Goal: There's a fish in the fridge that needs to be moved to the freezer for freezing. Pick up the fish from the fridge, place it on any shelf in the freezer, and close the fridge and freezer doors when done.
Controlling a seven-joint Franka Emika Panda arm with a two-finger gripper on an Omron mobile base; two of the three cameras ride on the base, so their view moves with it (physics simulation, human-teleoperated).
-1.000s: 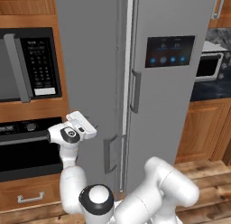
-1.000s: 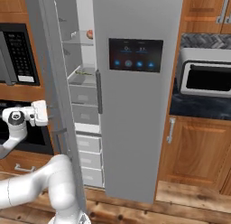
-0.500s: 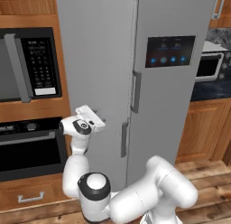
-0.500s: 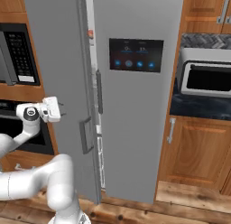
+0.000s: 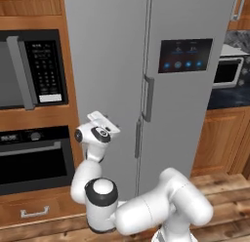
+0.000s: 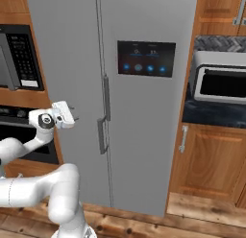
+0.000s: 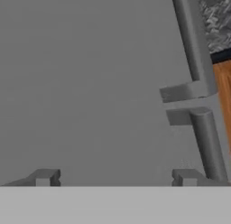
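1. The fridge and freezer doors are both sitting flush with the front of the tall grey unit, with a thin vertical seam running between them.
2. The narrower door, the freezer side, is standing on the left of the seam; the wider door, the fridge side, is standing on the right.
3. The dark display panel on the wider door is showing a row of blue icons.
4. The two vertical handles are lying either side of the seam, one higher and one lower, their near ends almost meeting.
5. The gripper is hovering in front of the narrower door, at about the height of the lower handle and to its left.
6. In the hand view the two fingertips are standing wide apart with plain grey door between them; the claw is spread and nothing is sitting in it.
7. Whether the fingertips are touching the door surface cannot be told.
8. The fish is not visible; the closed doors are hiding the interior.
9. The black wall oven and the microwave above it are sitting in wooden cabinetry to the left of the unit.
10. A second microwave is sitting on the counter to the right.
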